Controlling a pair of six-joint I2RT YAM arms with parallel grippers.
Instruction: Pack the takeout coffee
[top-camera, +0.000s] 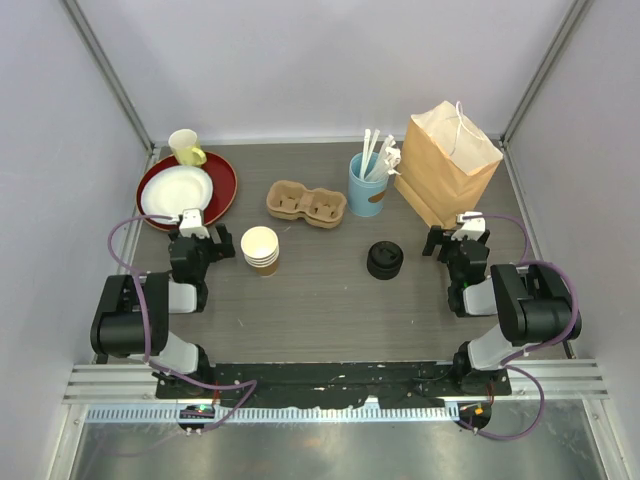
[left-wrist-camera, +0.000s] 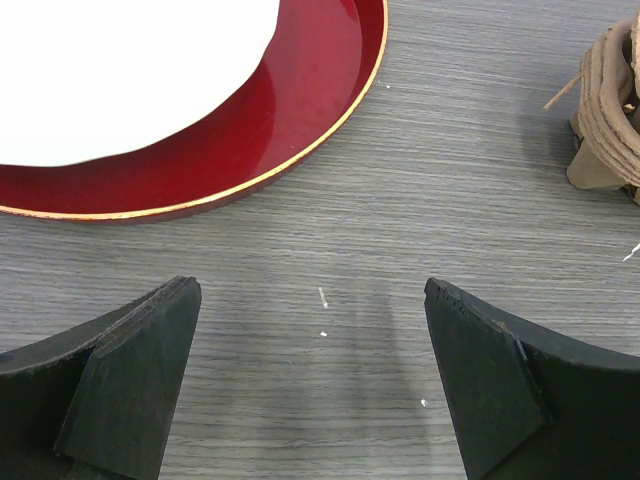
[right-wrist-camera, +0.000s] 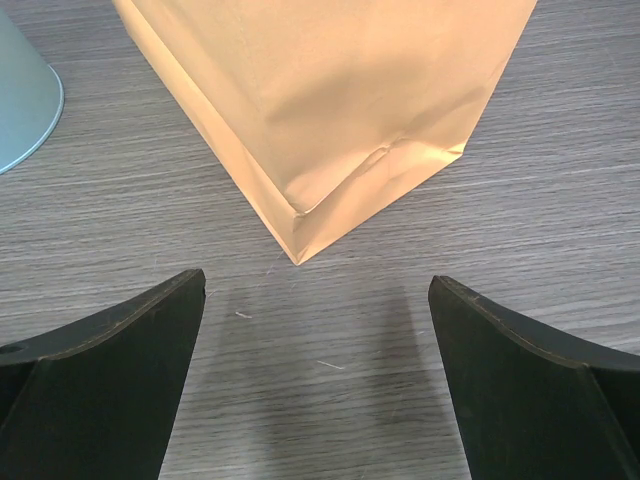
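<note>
No takeout coffee shows in any view. A stack of lidless tan paper cups stands left of centre, and a small stack of bare black lids sits right of centre. A brown pulp cup carrier lies behind them, its edge also in the left wrist view. A tan paper bag stands at the back right, its lower corner close ahead in the right wrist view. My left gripper is open over bare table beside the red plate. My right gripper is open and empty just before the bag.
A red plate holding a white plate sits at the back left, with a yellow mug on its far rim. A blue cup of white stirrers stands left of the bag.
</note>
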